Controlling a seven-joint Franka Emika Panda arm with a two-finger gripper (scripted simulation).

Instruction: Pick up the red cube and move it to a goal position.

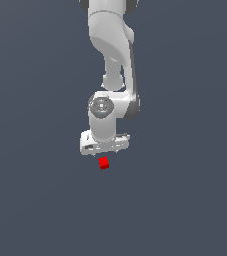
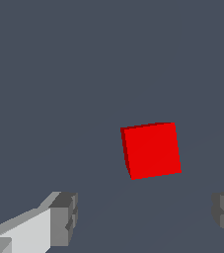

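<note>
The red cube (image 1: 103, 163) sits just below frame centre, under my gripper (image 2: 143, 217), fingers spread wide and empty. I'm approaching; next I should descend and straddle it.

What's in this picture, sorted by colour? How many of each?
Red: 1, the red cube
White: 1, the robot arm with its gripper, open, nothing between the fingers
Total: 2

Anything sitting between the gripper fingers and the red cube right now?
No. In the wrist view only bare grey surface separates the open gripper from the red cube.
</note>
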